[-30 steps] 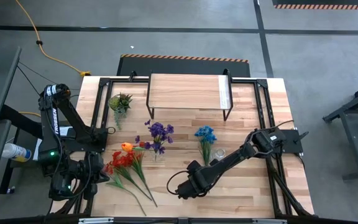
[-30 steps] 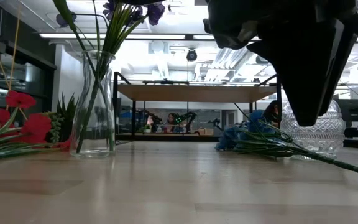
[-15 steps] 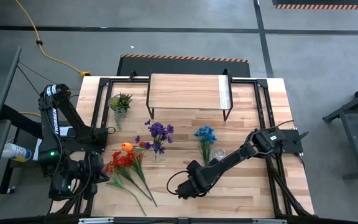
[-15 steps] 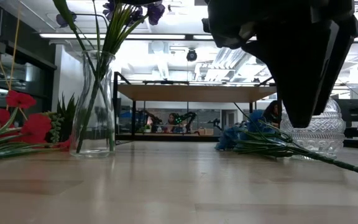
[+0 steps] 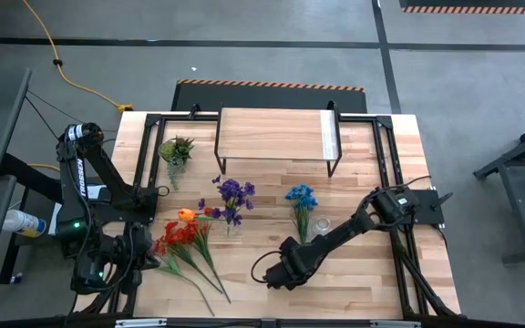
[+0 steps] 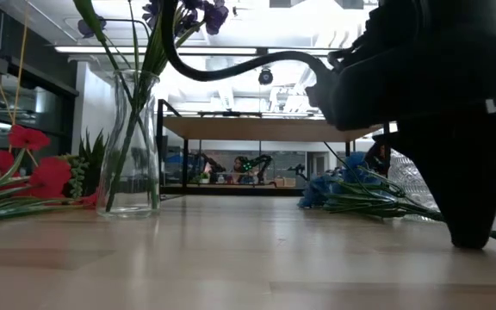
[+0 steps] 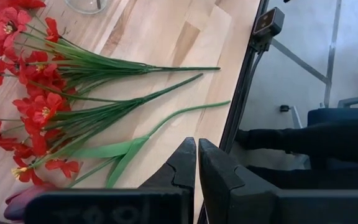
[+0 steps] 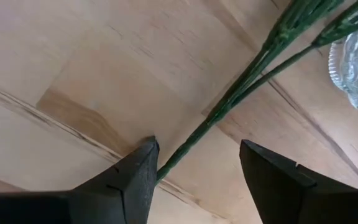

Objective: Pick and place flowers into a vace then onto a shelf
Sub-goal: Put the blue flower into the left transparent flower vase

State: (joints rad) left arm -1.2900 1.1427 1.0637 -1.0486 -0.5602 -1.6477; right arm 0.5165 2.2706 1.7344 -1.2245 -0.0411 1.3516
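Early going: purple sprays in the vase (image 5: 232, 225), shelf (image 5: 272, 134) bare.
Our right hand (image 8: 197, 165), fingers apart, straddles the blue stem (image 8: 229, 106); red flowers (image 5: 182, 241) wait; left hand (image 7: 197, 165) together, idle lower left.

I am working in what looks like a robotics lab or industrial workshop. My butcher-block wooden table (image 5: 354, 273) in its black metal frame stands on a bare grey concrete floor (image 5: 272, 41) crossed by dark lines and a yellow power cable (image 5: 62, 68). Beyond the table, rows of bright ceiling strip lights (image 6: 231, 86) hang over another robot arm (image 6: 261, 164) at a distant bench.
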